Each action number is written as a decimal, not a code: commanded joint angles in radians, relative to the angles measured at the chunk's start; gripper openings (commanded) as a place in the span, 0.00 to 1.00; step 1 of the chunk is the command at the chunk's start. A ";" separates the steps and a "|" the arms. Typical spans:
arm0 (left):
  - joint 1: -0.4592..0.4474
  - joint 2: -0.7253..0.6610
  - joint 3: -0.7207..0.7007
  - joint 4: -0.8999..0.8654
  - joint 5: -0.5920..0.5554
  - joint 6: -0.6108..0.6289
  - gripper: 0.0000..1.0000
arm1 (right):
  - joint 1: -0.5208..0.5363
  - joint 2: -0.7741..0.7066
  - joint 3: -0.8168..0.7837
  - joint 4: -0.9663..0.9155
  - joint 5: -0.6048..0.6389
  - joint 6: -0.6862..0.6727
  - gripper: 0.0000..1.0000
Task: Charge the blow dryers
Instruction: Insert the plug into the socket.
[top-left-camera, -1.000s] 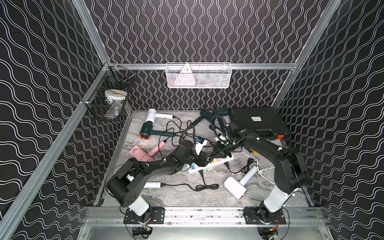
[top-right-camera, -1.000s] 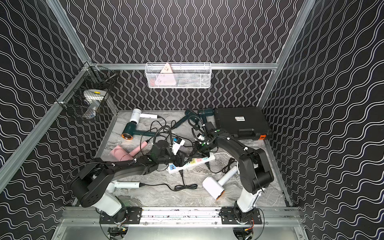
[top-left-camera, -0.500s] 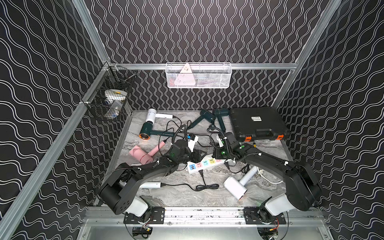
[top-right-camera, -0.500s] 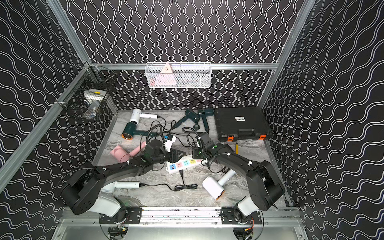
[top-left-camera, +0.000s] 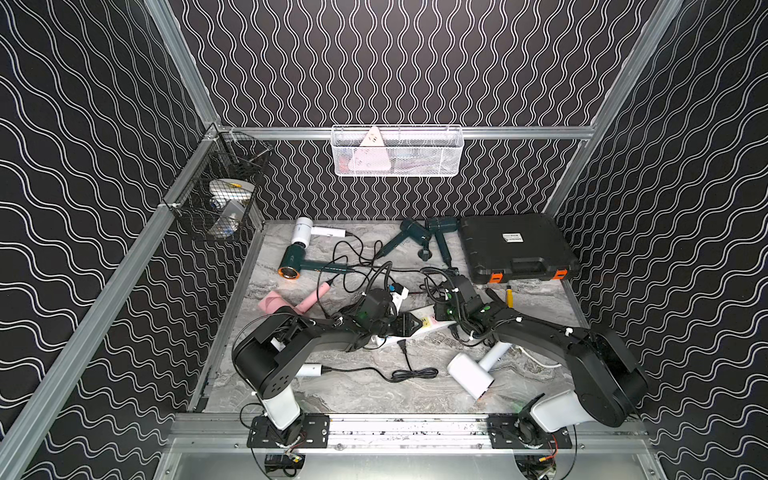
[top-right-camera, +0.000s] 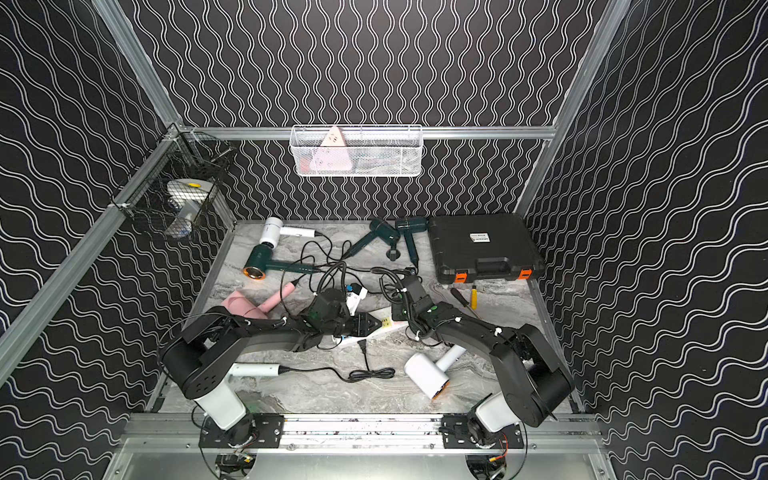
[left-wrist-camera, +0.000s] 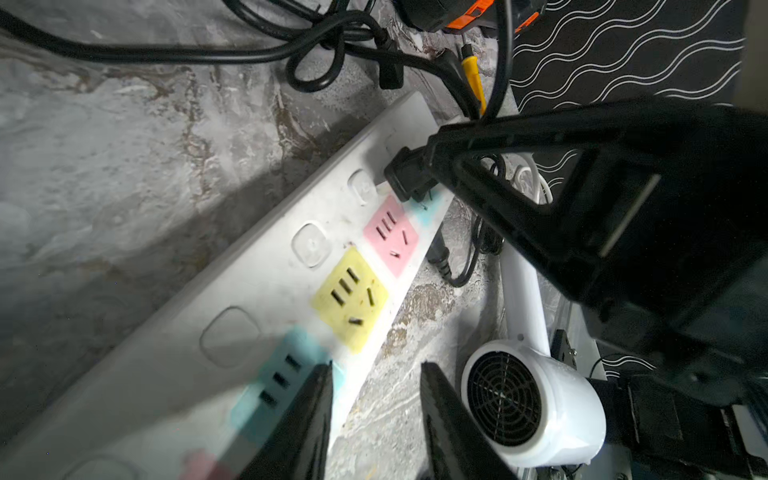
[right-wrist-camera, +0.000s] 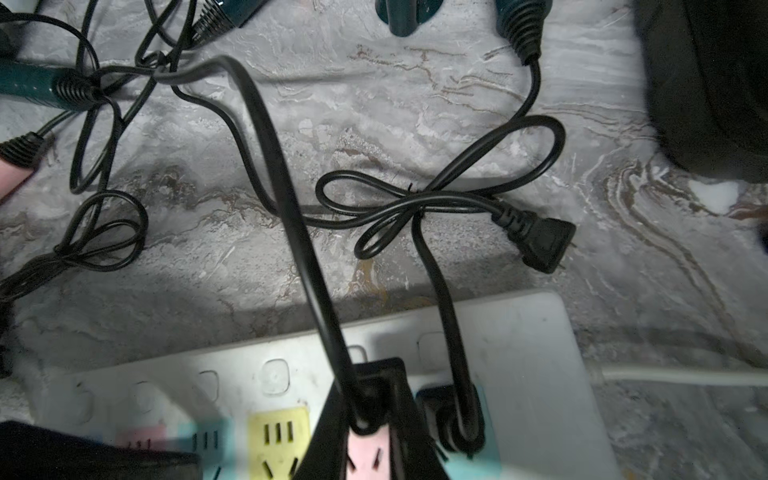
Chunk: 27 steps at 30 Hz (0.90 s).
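Front: white dryer (top-left-camera: 468, 375) lying on worktop (top-left-camera: 361, 399). Middle: strip (left-wrist-camera: 232, 316), one plug (right-wrist-camera: 455, 415) seated; right pincer (right-wrist-camera: 370, 415) clamped on second plug (right-wrist-camera: 374, 386) over pink socket (left-wrist-camera: 388, 232); left pincer (left-wrist-camera: 376, 374) jaws apart astride strip edge. Back: copper-ringed dryer (top-left-camera: 309, 266), others, spare plug (right-wrist-camera: 540, 245) loose; most of task judged left.

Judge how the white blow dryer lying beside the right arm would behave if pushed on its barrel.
The white blow dryer would probably pivot or skid rather than roll, since its handle juts sideways and lies on the marbled table. Its smooth, glossy shell looks slippery for a pinch.
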 joint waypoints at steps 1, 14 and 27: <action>-0.001 0.016 0.016 -0.011 -0.018 0.004 0.41 | 0.003 -0.012 -0.009 0.029 -0.007 0.011 0.00; -0.003 0.038 0.042 -0.062 -0.037 0.026 0.40 | 0.043 -0.028 -0.001 -0.017 0.010 0.034 0.00; -0.003 0.035 0.046 -0.077 -0.050 0.035 0.40 | 0.057 -0.021 -0.028 -0.049 0.061 0.065 0.00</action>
